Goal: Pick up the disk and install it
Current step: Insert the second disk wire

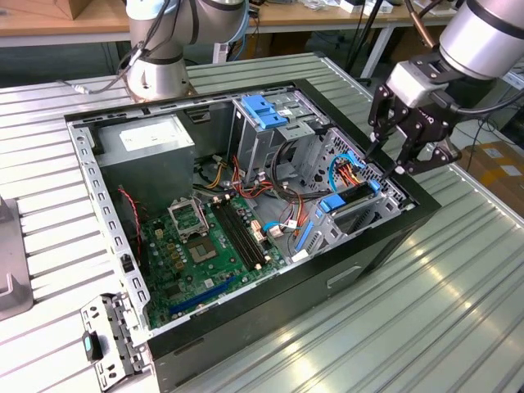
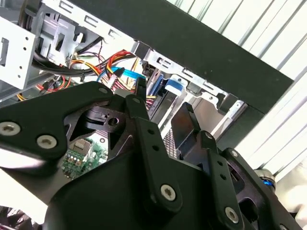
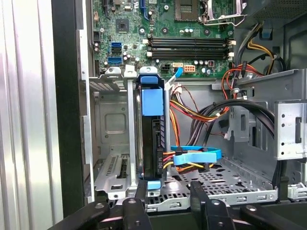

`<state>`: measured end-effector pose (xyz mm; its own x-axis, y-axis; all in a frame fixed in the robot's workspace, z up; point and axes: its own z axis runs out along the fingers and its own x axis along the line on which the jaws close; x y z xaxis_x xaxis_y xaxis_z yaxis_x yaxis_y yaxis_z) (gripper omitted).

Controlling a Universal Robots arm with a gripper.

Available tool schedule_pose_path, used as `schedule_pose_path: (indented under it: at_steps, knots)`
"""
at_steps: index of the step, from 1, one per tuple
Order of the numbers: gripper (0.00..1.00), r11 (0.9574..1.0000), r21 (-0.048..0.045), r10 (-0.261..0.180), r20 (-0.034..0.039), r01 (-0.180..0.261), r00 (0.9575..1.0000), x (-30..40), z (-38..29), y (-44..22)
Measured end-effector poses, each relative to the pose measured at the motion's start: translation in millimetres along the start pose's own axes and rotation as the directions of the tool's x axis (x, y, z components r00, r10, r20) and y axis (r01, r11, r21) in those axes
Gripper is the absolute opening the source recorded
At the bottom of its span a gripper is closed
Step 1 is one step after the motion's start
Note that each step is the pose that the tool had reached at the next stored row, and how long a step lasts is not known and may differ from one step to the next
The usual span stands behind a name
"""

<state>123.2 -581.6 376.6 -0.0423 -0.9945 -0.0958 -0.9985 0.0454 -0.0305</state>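
- Open PC case lies on its side on a ribbed metal table; motherboard faces up.
- Disk, dark drive in blue carrier, stands on edge in the drive cage at the case's end toward the exterior view's right. In the first wrist view the disk sits in a slot between metal cage walls, blue tab at each end.
- Gripper hangs just above the cage and disk, fingers pointing down, spread apart, pinching nothing. In the first wrist view the fingertips flank the disk's near end; contact cannot be told.
- Loose cables and a blue ribbon cable lie just beside the disk.
- Grey power supply sits at the case's far end; a blue latch piece is near it.
- A metal bracket lies on the table outside the case, at the exterior view's left.
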Motion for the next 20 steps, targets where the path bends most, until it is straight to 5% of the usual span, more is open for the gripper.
schedule_pose_path:
  at_steps: [9,20]
  knots:
    - [0.48,1.0000,0.0018,0.003,0.0017,-0.003,1.0000,0.8,-0.5,18.9]
    - [0.48,1.0000,0.0014,0.003,0.0096,-0.003,0.9999,1.6,5.9,24.5]
